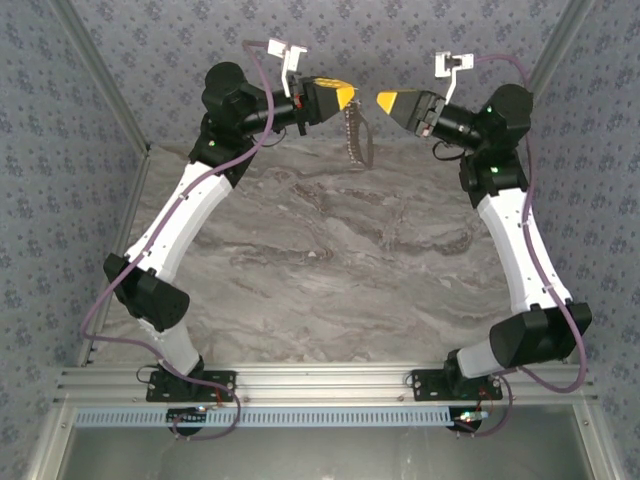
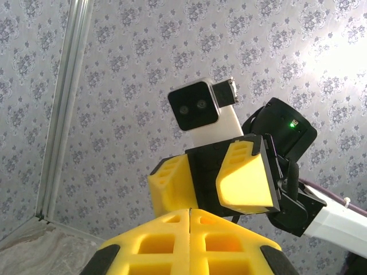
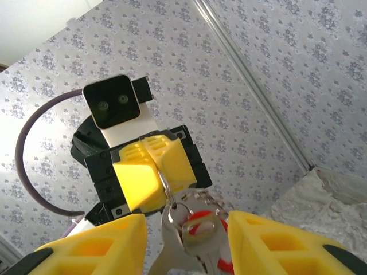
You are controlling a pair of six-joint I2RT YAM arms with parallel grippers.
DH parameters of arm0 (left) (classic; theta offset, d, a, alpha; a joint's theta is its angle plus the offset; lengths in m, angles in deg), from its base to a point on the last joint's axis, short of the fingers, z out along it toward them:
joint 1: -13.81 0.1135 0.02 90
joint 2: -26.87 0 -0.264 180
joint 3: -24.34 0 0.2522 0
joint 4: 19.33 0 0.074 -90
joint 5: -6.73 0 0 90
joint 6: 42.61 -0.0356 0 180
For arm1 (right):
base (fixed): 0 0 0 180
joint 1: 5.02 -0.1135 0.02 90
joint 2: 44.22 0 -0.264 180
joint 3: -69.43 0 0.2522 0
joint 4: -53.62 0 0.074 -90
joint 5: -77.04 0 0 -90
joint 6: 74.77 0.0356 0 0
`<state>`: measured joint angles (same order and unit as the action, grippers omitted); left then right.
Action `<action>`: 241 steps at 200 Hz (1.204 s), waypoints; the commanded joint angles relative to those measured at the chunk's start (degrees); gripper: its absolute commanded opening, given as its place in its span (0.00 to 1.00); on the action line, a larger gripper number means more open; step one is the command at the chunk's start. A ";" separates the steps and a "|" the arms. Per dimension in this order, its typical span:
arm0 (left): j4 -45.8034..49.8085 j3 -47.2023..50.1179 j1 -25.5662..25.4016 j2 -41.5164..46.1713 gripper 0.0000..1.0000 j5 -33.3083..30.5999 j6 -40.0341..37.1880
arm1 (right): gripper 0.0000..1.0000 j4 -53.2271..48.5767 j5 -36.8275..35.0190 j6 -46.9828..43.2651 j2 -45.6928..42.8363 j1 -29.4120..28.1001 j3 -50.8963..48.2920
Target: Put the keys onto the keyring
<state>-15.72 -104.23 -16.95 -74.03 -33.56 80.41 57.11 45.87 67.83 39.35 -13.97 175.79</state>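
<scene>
Keyring (image 3: 164, 184) pinched between the shut yellow fingers of the left gripper (image 3: 159, 172), thin wire loop poking out below the fingertips. Keys (image 3: 175, 252) hang off it in a bunch: silver blades and a rounded silver head, plus a red piece (image 3: 226, 266) partly hidden behind them. Left gripper (image 1: 350, 97) is raised over the far side of the marble table (image 1: 300, 260), pointing right, and in the top view the keyring and keys show as a thin dark dangle straight under its tip, off the table surface. In the left wrist view its own fingers (image 2: 229, 240) meet with no gap. Right gripper (image 1: 385, 100) faces it tip to tip, close but apart, at about the same height. Right gripper (image 2: 206, 183) is open, with a clear gap between its two yellow fingers. From the right wrist view the hanging keys show through the gap of the right gripper (image 3: 186, 220), beyond the two fingertips. It grips nothing. Patterned wallpaper wall (image 3: 246, 74) sits behind both grippers, with a metal frame post (image 2: 63, 109) at the corner.
</scene>
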 commanded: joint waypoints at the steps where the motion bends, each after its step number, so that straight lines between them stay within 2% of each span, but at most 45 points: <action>1: -3.36 -0.17 -0.29 1.76 0.00 0.97 0.73 | 0.44 3.74 -1.17 1.63 1.47 -1.35 3.35; 86: -3.10 0.11 -0.37 1.81 0.00 1.00 0.79 | 0.42 4.28 -1.01 1.67 4.82 -4.96 6.35; 116: -3.16 0.19 -0.41 1.86 0.00 0.92 0.74 | 0.28 3.89 -0.64 1.58 4.95 -5.11 6.41; 150: -3.35 0.19 -0.44 1.85 0.00 0.90 0.90 | 0.01 3.03 -0.03 1.04 4.87 -5.07 6.62; 167: -3.10 0.11 -0.37 1.76 0.00 0.91 0.78 | 0.00 0.88 0.69 -0.53 4.52 -4.79 7.02; 184: -0.90 0.01 -0.29 2.00 0.00 0.82 -0.65 | 0.00 -6.97 1.24 -6.14 3.78 -4.09 8.61; 194: 0.80 0.10 -0.13 2.35 0.10 0.59 -1.85 | 0.00 -13.92 1.38 -11.62 3.36 -3.67 10.55; 218: 3.41 1.35 0.73 3.84 0.33 0.30 -4.16 | 0.00 -37.72 0.16 -28.38 3.89 -3.18 17.91; 241: 7.05 2.17 2.02 5.20 0.42 0.06 -7.15 | 0.00 -53.98 -2.87 -39.27 4.92 -3.30 23.57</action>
<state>-11.70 -102.57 -16.34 -72.92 -33.62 77.35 25.97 45.45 45.49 44.18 -17.29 192.92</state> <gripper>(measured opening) 0.387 0.066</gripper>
